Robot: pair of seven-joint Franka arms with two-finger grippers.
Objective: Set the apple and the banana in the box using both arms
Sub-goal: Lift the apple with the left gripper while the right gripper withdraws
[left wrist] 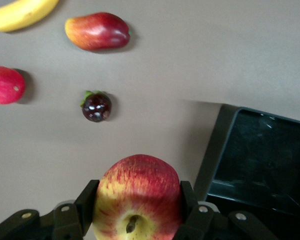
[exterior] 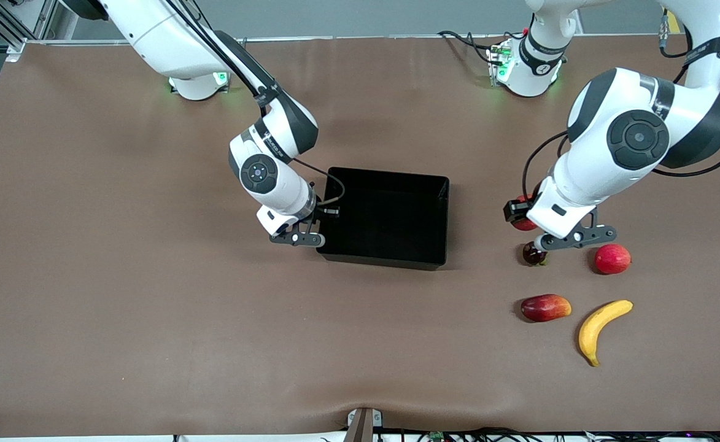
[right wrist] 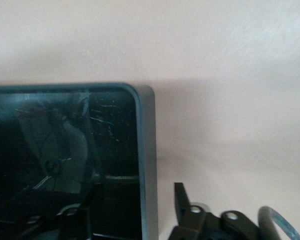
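My left gripper (exterior: 534,230) (left wrist: 137,212) is shut on the apple (exterior: 523,222) (left wrist: 137,192), red with yellow streaks, its stem dimple facing the wrist camera. It is at the left arm's end of the table, beside the black box (exterior: 384,263) (left wrist: 212,160). The apple is held well above the table. The yellow banana (exterior: 602,328) (left wrist: 20,14) lies on the table nearer the front camera. My right gripper (exterior: 301,238) (right wrist: 132,210) is open and straddles the box wall (right wrist: 147,150) at the corner toward the right arm's end, one finger inside and one finger (right wrist: 181,202) outside.
A dark mangosteen (exterior: 534,253) (left wrist: 96,106) lies just nearer the front camera than the apple. A pinkish-red round fruit (exterior: 612,258) (left wrist: 5,85) lies beside it. A red-and-orange mango-shaped fruit (exterior: 545,307) (left wrist: 97,31) lies beside the banana. Nothing shows inside the box.
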